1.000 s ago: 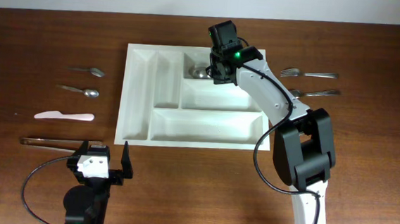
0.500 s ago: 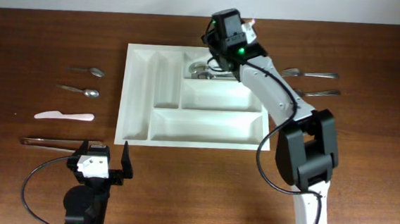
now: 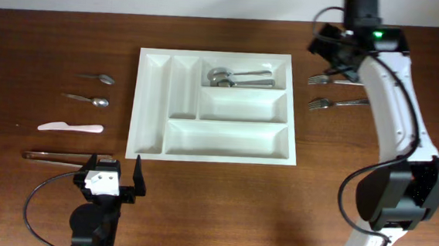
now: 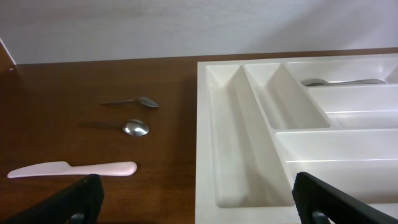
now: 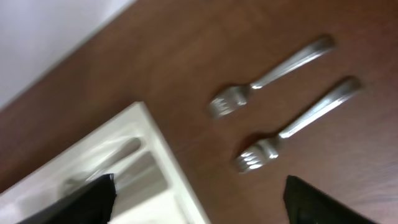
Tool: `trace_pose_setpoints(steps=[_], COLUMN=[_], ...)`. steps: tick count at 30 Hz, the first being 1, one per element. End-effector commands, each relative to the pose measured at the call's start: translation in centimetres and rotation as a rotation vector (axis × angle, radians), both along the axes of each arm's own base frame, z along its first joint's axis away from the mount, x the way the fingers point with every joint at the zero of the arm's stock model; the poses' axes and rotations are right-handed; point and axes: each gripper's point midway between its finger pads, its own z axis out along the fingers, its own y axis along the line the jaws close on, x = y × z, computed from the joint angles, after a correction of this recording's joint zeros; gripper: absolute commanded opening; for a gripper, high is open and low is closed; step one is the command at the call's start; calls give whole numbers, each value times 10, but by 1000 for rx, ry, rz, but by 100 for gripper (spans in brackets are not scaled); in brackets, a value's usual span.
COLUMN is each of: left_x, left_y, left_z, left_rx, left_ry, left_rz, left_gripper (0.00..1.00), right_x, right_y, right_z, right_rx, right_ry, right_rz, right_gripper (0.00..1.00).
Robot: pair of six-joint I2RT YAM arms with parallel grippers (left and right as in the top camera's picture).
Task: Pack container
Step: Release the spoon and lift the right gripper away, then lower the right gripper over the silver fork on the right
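Well, nearest you at seven o'clock, the left gripper (image 3: 115, 170) stands wide and empty, with tongs (image 3: 58, 157) just beside it. Beyond, the white container (image 3: 211, 158) sits mid-table, two spoons (image 3: 223, 77) lying in its compartment toward one o'clock. Farthest, at two o'clock, the right gripper (image 5: 202, 202) gapes wide and empty near two forks (image 3: 337, 105).

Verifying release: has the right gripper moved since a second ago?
Yes: the right gripper went right, from over the cutlery tray's top compartment to over the forks beside it.
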Motion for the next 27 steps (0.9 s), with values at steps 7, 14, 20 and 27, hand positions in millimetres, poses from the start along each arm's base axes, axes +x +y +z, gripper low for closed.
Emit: trace_pose_setpoints(steps=[7, 14, 20, 27], left_x=[0, 0, 0, 0], left_y=[-2, -2, -2, -2], left_z=[0, 0, 0, 0], left_rx=[8, 8, 8, 8], left_ry=[1, 1, 1, 1], left_rz=[-15, -15, -15, -16], left_gripper=[99, 99, 99, 99], right_x=[-8, -4, -8, -20], right_y=[-39, -40, -39, -39], right_z=[-62, -88, -120, -148], right_rx=[268, 370, 376, 362], right_ry=[142, 175, 246, 337], right_rz=[-367, -576, -641, -686], right_gripper=[74, 76, 76, 76])
